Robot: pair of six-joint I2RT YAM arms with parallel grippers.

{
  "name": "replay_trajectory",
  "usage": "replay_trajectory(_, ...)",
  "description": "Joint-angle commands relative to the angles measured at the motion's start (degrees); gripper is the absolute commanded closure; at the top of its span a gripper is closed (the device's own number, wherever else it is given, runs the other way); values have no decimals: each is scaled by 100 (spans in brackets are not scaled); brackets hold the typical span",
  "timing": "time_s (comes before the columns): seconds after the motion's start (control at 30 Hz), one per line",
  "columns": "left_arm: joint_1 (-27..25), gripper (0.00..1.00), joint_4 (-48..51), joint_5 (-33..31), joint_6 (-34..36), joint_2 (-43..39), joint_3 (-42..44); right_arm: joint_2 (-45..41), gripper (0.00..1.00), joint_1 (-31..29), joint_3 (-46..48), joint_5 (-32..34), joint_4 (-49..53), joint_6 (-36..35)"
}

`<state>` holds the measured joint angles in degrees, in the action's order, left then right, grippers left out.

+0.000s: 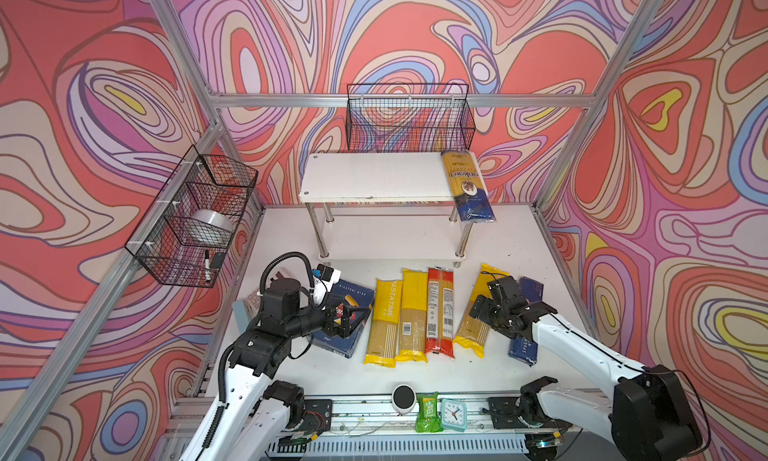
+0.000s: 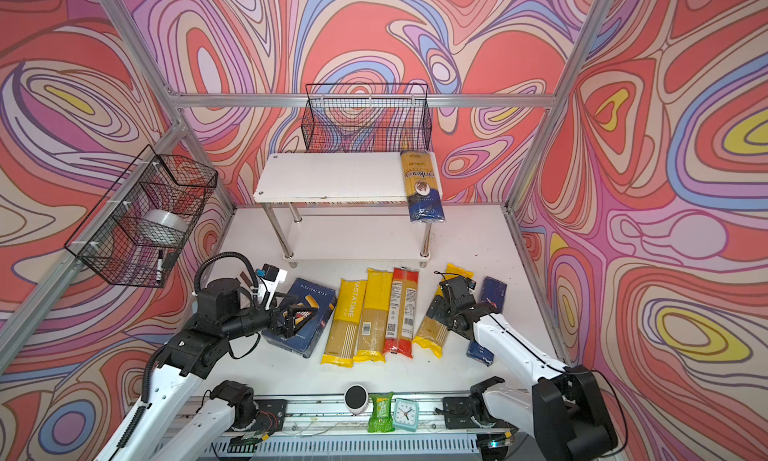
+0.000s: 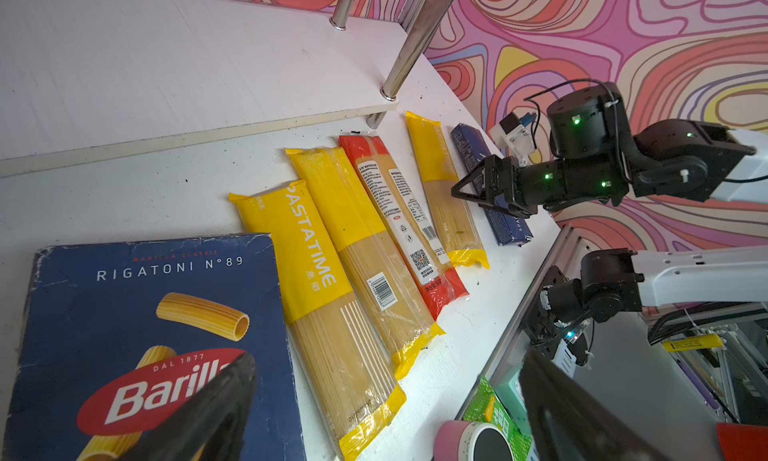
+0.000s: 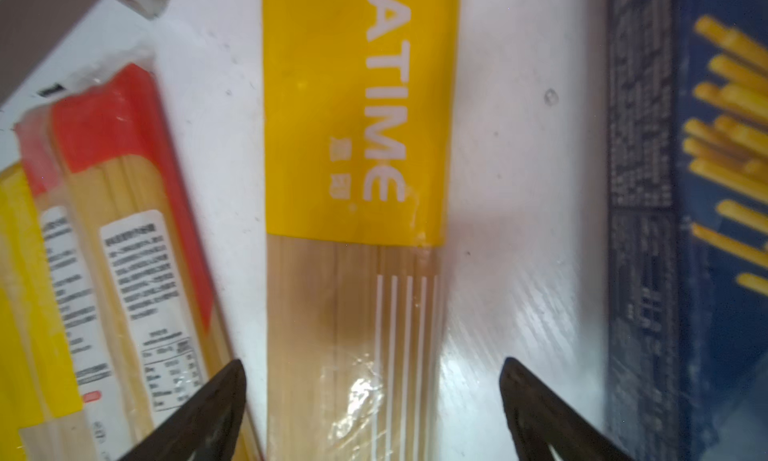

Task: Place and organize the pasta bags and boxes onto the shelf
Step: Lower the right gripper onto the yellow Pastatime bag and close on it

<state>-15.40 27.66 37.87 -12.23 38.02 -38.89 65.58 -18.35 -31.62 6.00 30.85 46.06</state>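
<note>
The white shelf (image 1: 374,176) stands at the back. A gold and dark blue bag (image 1: 467,184) lies on the right end of its top board, overhanging the front edge. On the table lie the wide rigatoni box (image 1: 332,346), two yellow bags (image 1: 384,322) (image 1: 411,313), a red-ended bag (image 1: 440,313), a third yellow bag (image 4: 357,147) and the narrow spaghetti box (image 1: 525,346). My left gripper (image 1: 359,313) (image 3: 386,376) hovers open and empty over the rigatoni box's right edge. My right gripper (image 1: 478,309) (image 4: 374,367) is open, its fingers astride the third yellow bag.
Black wire baskets hang on the back wall (image 1: 409,118) and the left wall (image 1: 195,214), the left one holding a tape roll. On the front rail stand a round speaker (image 1: 404,396), a green snack packet (image 1: 428,411) and a small clock (image 1: 454,413).
</note>
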Motion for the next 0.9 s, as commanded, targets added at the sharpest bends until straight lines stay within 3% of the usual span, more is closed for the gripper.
replay_trajectory(0.0,-36,0,139,-12,71,0,-144,65,2,-76,82,65,-187,291)
replay_trajectory(0.63,-63,0,259,-109,61,39,-221,1257,2,-263,-350,-35,-713,102)
replay_trajectory(0.87,-64,0,259,-135,62,-99,-226,1821,2,-588,-939,682,499,61)
